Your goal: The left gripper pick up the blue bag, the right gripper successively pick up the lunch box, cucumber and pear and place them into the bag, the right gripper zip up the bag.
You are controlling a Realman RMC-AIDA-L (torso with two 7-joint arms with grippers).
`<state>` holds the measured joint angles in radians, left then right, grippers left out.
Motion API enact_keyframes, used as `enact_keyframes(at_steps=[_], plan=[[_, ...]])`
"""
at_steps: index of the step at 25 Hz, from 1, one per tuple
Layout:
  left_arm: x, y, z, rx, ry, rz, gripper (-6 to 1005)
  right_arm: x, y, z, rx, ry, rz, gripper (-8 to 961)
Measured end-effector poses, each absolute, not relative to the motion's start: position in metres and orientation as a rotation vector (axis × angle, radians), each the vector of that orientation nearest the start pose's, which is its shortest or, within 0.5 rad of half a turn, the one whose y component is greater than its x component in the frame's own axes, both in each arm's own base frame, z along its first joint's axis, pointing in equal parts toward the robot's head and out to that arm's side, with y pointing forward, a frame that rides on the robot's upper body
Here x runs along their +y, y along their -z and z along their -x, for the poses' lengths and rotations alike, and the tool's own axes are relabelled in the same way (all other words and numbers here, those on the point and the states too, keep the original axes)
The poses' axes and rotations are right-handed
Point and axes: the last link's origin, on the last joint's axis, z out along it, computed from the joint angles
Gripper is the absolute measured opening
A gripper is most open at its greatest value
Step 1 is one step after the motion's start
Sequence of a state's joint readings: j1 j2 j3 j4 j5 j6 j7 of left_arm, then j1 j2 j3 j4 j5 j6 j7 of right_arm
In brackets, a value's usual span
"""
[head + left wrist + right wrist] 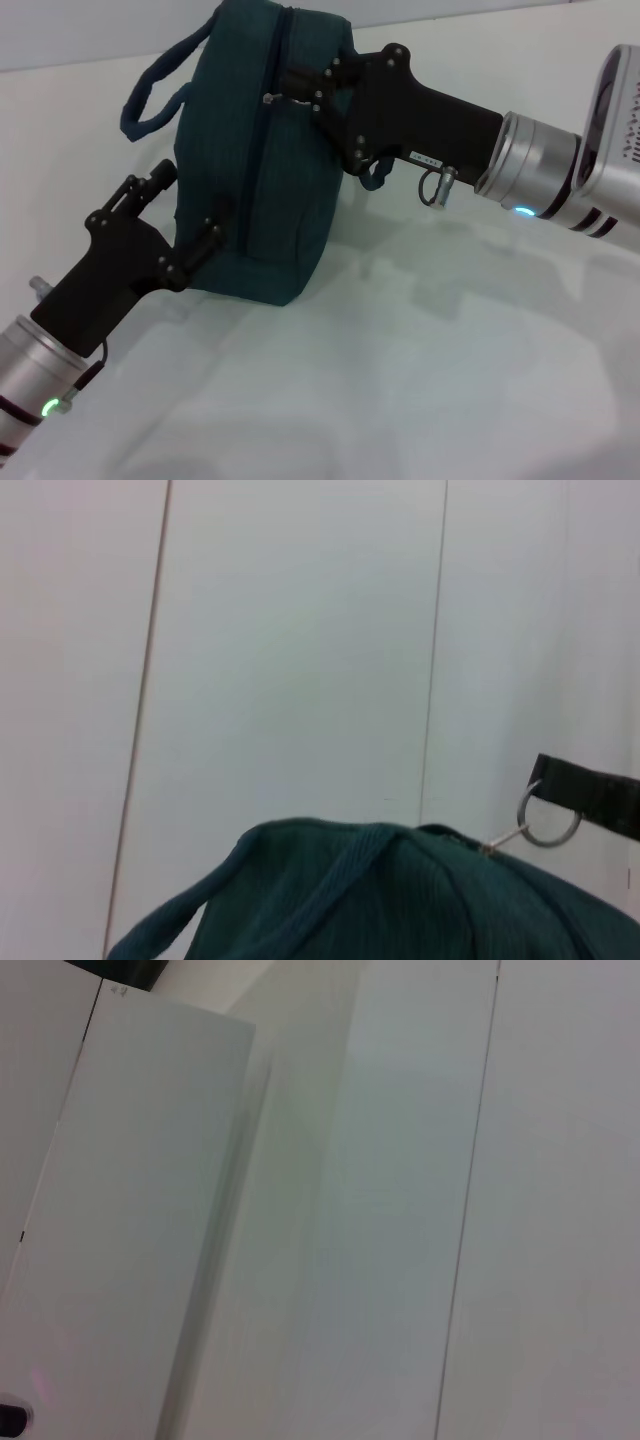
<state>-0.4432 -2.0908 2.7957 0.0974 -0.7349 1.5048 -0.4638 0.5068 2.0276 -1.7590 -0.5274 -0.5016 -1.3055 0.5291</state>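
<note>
The blue bag [260,160] stands upright toward the far edge of the white table [420,380], left of the middle, its zipper line [262,130] running down the side that faces the camera and one rolled handle [150,90] hanging off toward the table's left edge and the other on the bag's right side. The left gripper [185,225] reaches up from the near left corner on its black wrist with the silver cuff [30,380] and small green light [47,407]; its jaws are spread, with one finger at the bag's left flank and the other pressed against the fabric near the lower part of the zipper, so it is not gripping the bag's side. The right gripper [300,90] comes in from the right edge of the table, and its jaws are clenched at the top end of the zipper, where the metal pull sits. In the left wrist view the ring pull [548,818] shows clearly, caught in the tip of a black finger [590,792] just above the bag's top seam, with the ring drawn taut away from the fabric. The zipper looks closed along the visible length. The right wrist view shows only pale wall panels [400,1210].
</note>
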Motion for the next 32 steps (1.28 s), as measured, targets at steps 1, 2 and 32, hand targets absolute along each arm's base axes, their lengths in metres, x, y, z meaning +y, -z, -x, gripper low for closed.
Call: enact_keyframes(at_steps=[1, 2, 32], plan=[[0.275, 0.066, 0.266, -0.433, 1.131, 2.14, 615, 0.341, 0.037, -0.175, -0.113, -1.158, 2.29, 8], [0.275, 0.065, 0.264, -0.432, 1.144, 2.136, 645, 0.341, 0.037, -0.175, -0.113, -1.158, 2.291, 8], [0.279, 0.07, 0.25, -0.265, 1.129, 2.206, 199, 0.331, 0.033, -0.177, -0.121, -1.226, 2.273, 7]])
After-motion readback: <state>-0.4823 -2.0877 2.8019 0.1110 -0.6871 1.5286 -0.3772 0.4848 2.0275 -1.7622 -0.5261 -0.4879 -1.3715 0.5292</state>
